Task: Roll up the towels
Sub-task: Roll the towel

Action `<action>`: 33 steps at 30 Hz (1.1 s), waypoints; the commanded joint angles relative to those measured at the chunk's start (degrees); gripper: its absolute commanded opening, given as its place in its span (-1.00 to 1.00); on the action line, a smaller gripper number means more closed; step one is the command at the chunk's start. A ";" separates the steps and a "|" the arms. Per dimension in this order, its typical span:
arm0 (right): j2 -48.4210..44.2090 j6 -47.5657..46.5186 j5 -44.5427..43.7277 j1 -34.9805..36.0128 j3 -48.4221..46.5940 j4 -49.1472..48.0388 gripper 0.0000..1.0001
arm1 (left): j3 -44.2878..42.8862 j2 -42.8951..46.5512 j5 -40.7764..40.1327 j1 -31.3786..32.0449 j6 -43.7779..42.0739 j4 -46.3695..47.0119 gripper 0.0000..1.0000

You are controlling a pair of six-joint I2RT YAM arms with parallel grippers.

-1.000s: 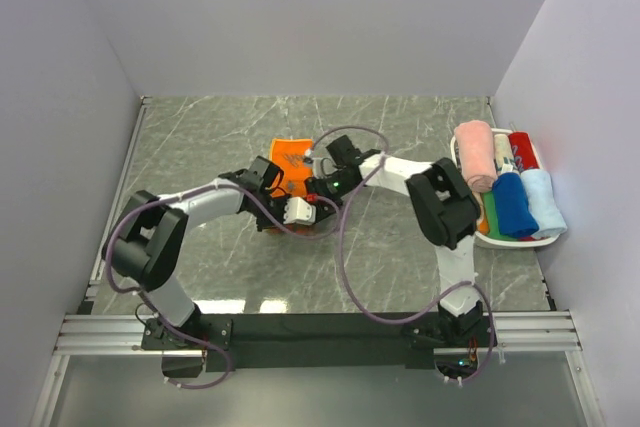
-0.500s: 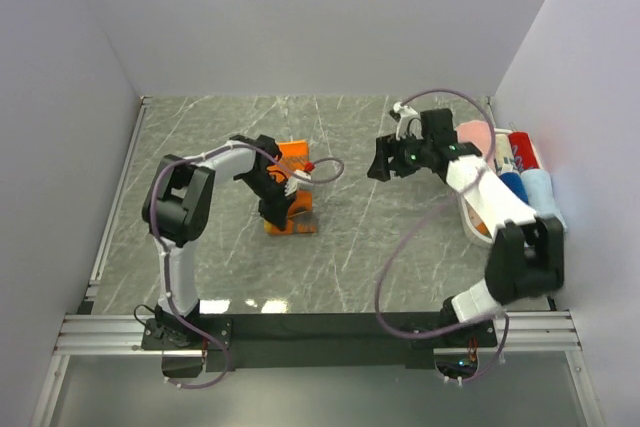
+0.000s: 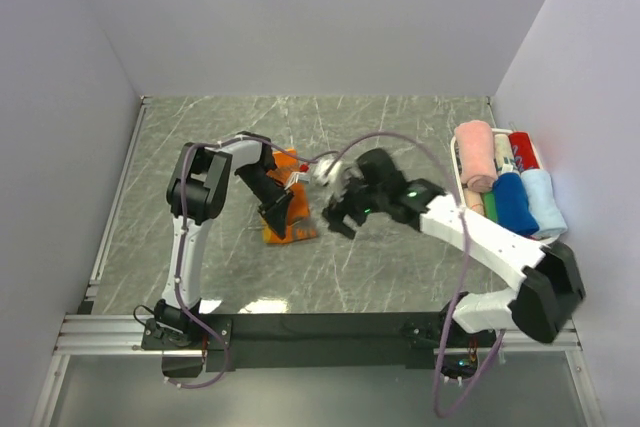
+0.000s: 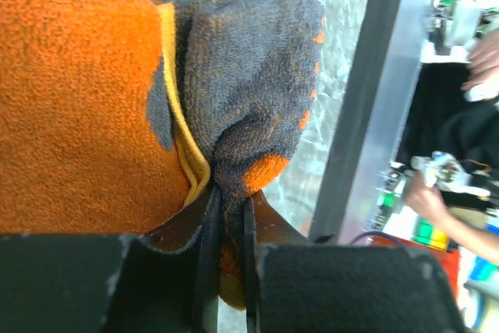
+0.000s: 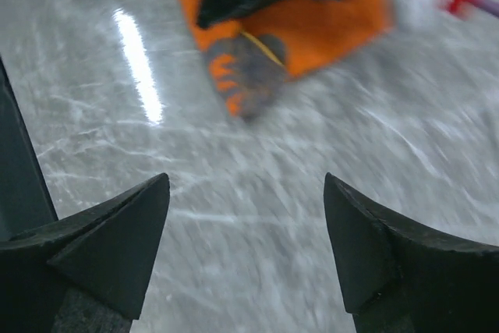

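Orange-and-grey towel [image 4: 86,107] nipped at one corner by the left gripper [image 4: 226,228] and bunched on the marble table [image 3: 200,127], left of centre. Just beside it, the right gripper [image 5: 245,193] above the bare stone, jaws spread wide and holding nothing. Well apart at the right wall, rolled towels [image 3: 512,203] in pink, blue, pale blue, red and green, packed in a white basket [image 3: 497,241].

Nubby terry towel [image 4: 93,107], glossy marble table [image 5: 312,161]

An orange-and-grey towel [image 3: 290,231] lying bunched up, one corner being pinched, pink towel [image 3: 476,152] and blue towel [image 3: 513,204] sitting rolled, far right.
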State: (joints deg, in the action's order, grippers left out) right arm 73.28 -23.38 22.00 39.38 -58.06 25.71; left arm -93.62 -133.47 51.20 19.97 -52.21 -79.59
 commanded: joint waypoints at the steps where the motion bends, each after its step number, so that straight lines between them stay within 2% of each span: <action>1: 6.94 -6.49 -5.12 7.89 -2.75 -5.75 0.70 | 0.29 -3.64 -6.73 0.07 -2.73 2.69 -0.90; 3: 9.94 -7.99 -5.91 11.32 -3.11 -10.22 0.66 | -0.07 -4.16 -6.38 -0.02 -2.81 2.51 -0.88; 9: 20.05 -10.99 -7.75 15.03 -3.81 -18.67 0.65 | 0.46 -3.99 -6.64 -0.63 -2.73 3.48 -0.85; 16: 29.10 -11.16 -10.39 16.26 -8.29 -21.06 0.60 | 2.13 -3.81 -6.90 -1.60 -3.95 3.92 -0.84; 19: 33.05 -13.27 -9.70 16.35 -10.57 -17.73 0.31 | 2.04 -3.73 -6.82 -1.86 -4.48 3.66 -0.82; 23: 34.31 -15.03 -4.45 16.26 -10.76 -13.24 -0.27 | 1.60 -3.46 -6.29 -3.35 -4.92 3.48 -0.82; 25: 33.34 -14.86 -1.89 16.44 -10.58 -11.05 -0.38 | 1.34 -3.38 -5.76 -3.79 -5.10 3.48 -0.79; 28: 34.56 -14.16 0.41 17.49 -12.41 -7.01 -0.31 | 0.46 -3.99 -4.97 -4.67 -5.71 2.87 -0.76; 29: 35.18 -13.81 0.76 17.58 -13.03 -5.86 -0.08 | 0.03 -4.08 -4.88 -4.76 -5.80 2.86 -0.76; 30: 35.79 -12.76 1.11 17.58 -13.48 -4.55 0.06 | -0.07 -4.17 -4.97 -4.76 -5.89 2.86 -0.75; 32: 36.50 -11.78 0.68 17.58 -13.83 -4.97 0.26 | -0.24 -3.99 -4.97 -4.76 -6.24 2.95 -0.75; 33: 36.67 -11.52 0.42 17.58 -13.74 -5.15 0.27 | -0.24 -3.99 -4.97 -4.76 -6.42 2.86 -0.75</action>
State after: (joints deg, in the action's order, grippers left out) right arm 108.57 -36.62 19.97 56.14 -70.32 16.38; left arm -92.66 -135.92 52.21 16.19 -53.84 -84.58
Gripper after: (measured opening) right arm 0.621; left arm 0.156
